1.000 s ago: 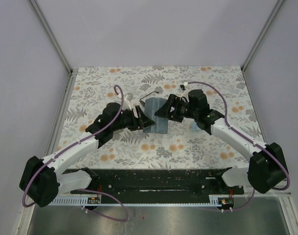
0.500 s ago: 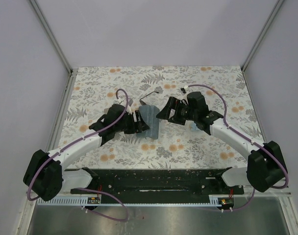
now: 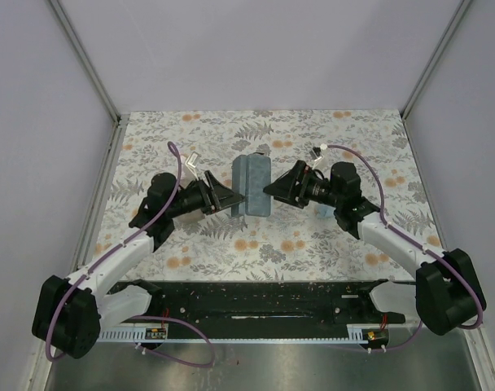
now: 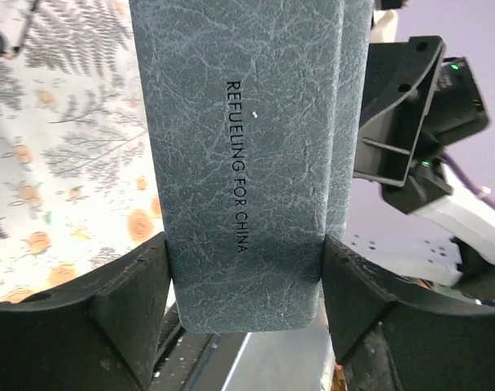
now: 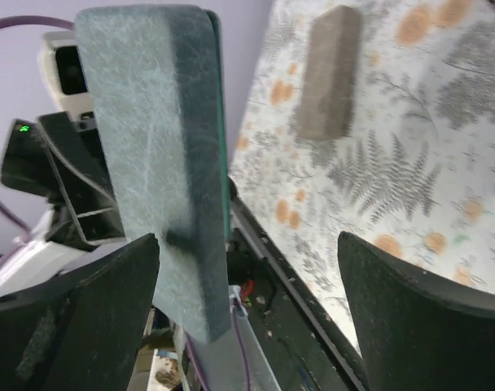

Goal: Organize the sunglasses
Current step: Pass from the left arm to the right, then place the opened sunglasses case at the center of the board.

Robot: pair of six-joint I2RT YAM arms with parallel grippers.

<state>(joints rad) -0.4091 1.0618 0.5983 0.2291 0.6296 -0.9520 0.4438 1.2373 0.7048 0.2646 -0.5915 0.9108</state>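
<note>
The thin black wire-framed sunglasses (image 3: 261, 149) lie toward the far edge of the floral worktop (image 3: 353, 130), half hidden behind the teal oblong case (image 4: 243, 163). The left gripper (image 4: 243, 281) clamps that case mid-worktop, likely so the right gripper (image 5: 247, 252), jaws spread wide beside it, can open it. A beige oblong case (image 5: 325, 73) lies apart.

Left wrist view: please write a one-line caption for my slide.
The left gripper clamps a teal case printed REFUELING FOR CHINA, floral table behind it.
</note>
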